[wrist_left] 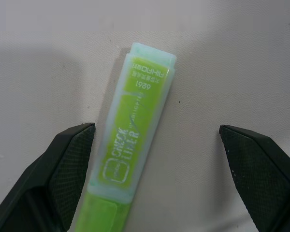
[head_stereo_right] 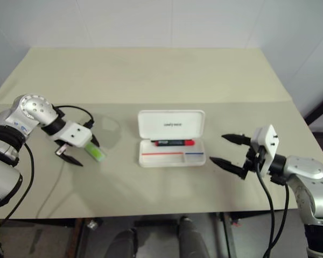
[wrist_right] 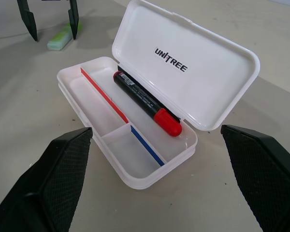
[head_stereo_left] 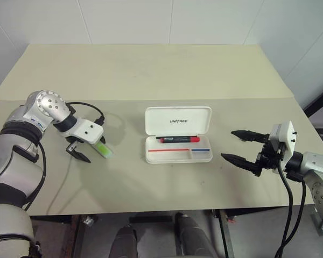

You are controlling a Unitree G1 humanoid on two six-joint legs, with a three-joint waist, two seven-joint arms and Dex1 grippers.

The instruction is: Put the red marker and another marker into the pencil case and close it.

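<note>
Gripper [head_stereo_left: 87, 150] over highlighter [head_stereo_left: 104, 149]; case [head_stereo_left: 178, 157] open

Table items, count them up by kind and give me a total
Markers: 2, the red marker inside the pencil case, the green highlighter on the table
Pencil cases: 1, the pencil case, lid open
Total: 3

A pale beige tabletop [head_stereo_left: 151, 70] carries two things. The white pencil case [head_stereo_left: 178, 141] lies near its middle with the lid standing open. The lime-green marker [head_stereo_left: 104, 150] lies flat well apart to its left, beneath the open left gripper.
</note>
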